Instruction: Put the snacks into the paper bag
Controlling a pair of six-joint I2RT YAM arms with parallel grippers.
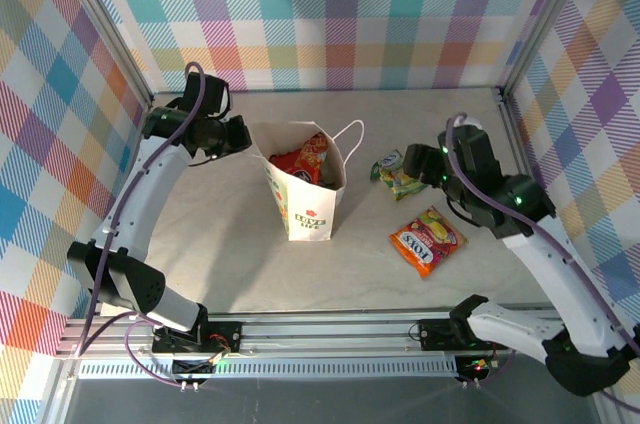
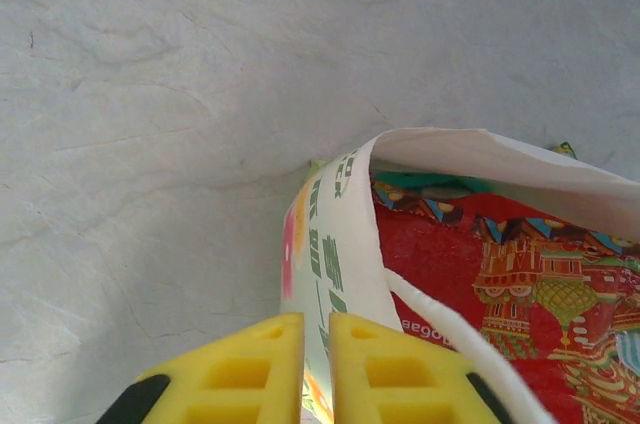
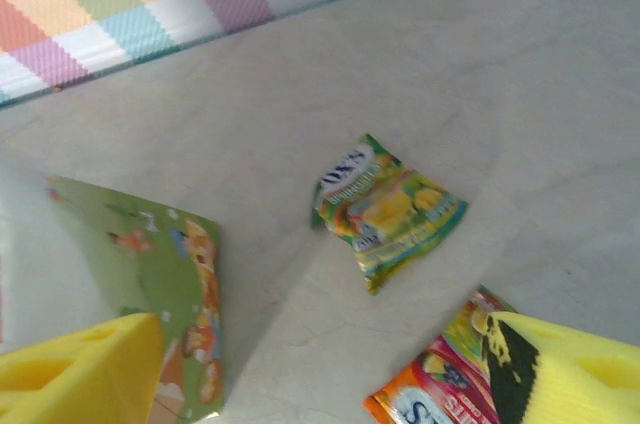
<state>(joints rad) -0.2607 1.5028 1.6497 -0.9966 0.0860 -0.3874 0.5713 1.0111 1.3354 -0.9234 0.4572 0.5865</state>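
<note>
The snacks (image 1: 428,241) not yet bagged are two: a green-yellow packet (image 3: 388,209) and an orange packet (image 3: 440,384). Both lie flat on the right side of the table (image 1: 220,244), well apart from my left arm.

My right claw (image 3: 320,374) hangs over them with its fingers spread wide and nothing between them. Through its wrist camera the green-yellow packet sits just ahead of the claw, roughly centred on the gap. Its long axis slants across the line between the fingers, so I judge a small wrist turn is needed to pinch its short side. The orange packet lies nearer the arm's base, partly under one finger. Both are shiny, crinkled foil and probably slippery.

The paper bag (image 1: 305,194) stands upright mid-table, just left of the green-yellow packet, with a red packet (image 1: 305,157) poking from its mouth. My left claw (image 2: 316,329) hovers beside the bag's rim, so the pick falls to the right arm.
</note>
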